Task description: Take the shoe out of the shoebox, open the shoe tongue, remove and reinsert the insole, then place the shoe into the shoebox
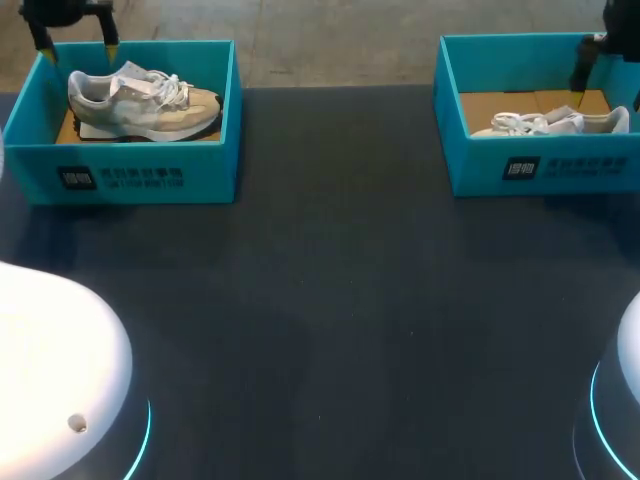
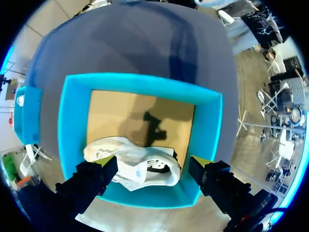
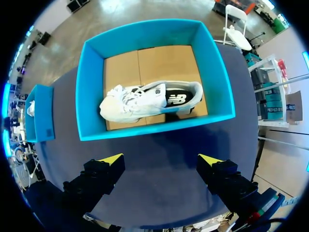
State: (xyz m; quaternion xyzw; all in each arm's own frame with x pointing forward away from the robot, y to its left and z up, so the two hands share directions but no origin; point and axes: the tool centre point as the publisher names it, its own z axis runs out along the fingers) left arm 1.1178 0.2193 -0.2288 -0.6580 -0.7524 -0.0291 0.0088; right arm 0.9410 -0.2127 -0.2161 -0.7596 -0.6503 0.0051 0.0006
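Note:
Two blue shoeboxes stand at the table's far side. The left shoebox (image 1: 150, 175) holds a white and beige sneaker (image 1: 145, 100) standing on its sole. My left gripper (image 1: 75, 42) hangs open above that box's far wall. In the left wrist view the sneaker (image 2: 137, 166) lies below and between the yellow fingertips (image 2: 104, 163) without touching them. The right shoebox (image 1: 540, 165) holds a white sneaker (image 1: 555, 123). My right arm (image 1: 590, 58) hovers over it. In the right wrist view the gripper (image 3: 160, 160) is open and empty, with the box (image 3: 91, 96) and its sneaker (image 3: 149, 101) ahead of it.
Dark table surface (image 1: 340, 300) stretches between and in front of the boxes. Both arm bases show at the near corners, the left base (image 1: 50, 370) and the right base (image 1: 620, 400). The boxes' cardboard floors (image 2: 125, 116) are bare beside the shoes.

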